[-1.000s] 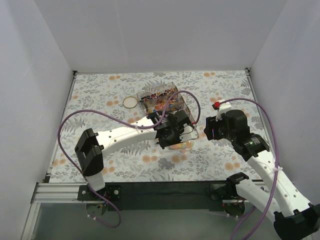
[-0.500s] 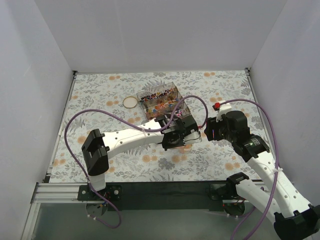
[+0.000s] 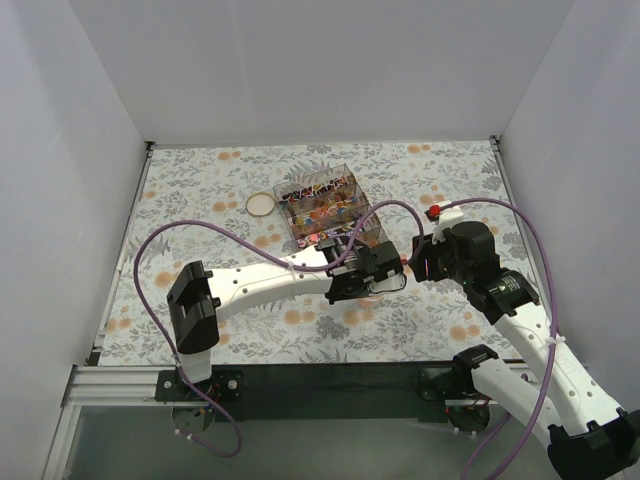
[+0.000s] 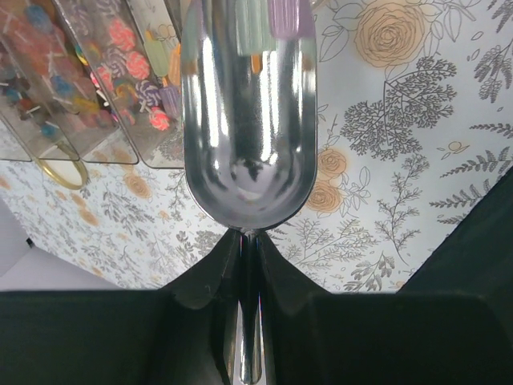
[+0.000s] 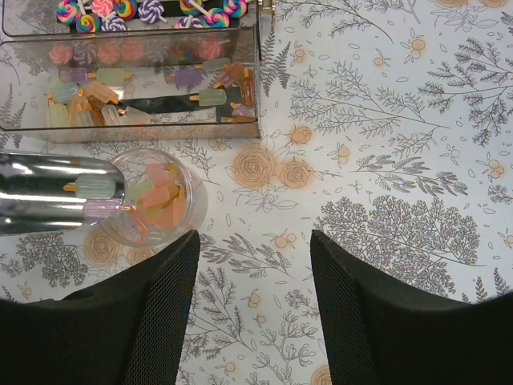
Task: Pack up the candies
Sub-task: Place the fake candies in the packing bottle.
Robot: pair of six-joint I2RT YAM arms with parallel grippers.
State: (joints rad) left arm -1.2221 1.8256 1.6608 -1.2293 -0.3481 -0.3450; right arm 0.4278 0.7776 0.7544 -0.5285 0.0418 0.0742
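1. Step in hand: scooped sweets are being tipped into a jar. The left pincer [image 4: 248, 250] is clamped on the thin handle of a shiny metal scoop [image 4: 248, 136].
2. The scoop's mouth sits at the rim of the small round clear jar [image 5: 199, 192].
3. The candies [image 5: 160, 196], tiny ice-lolly shaped sweets in orange, pink, green and purple, are in three places:
   - a small heap is already inside the jar;
   - a green one [image 5: 98, 188] and a purple one lie at the scoop's lip;
   - the rest are in the clear plastic compartment box [image 5: 144, 131], just behind the jar.
4. The right pincer [image 5: 252, 241] is spread wide and grips nothing. It hangs over the table just beside the jar.
5. Next move, as a judgement: tilt the scoop more so the last two sweets slide in, keeping the lip over the opening. The jar looks light and could be nudged over, and the free right pincer is near enough to steady it.
6. The round gold lid [image 3: 262, 204] lies off the jar, left of the box.
7. Surface: the table [image 5: 401, 160] has a pale floral cloth with grey leaves and orange roses.
8. Room: plain white walls [image 3: 320, 70] stand on three sides.
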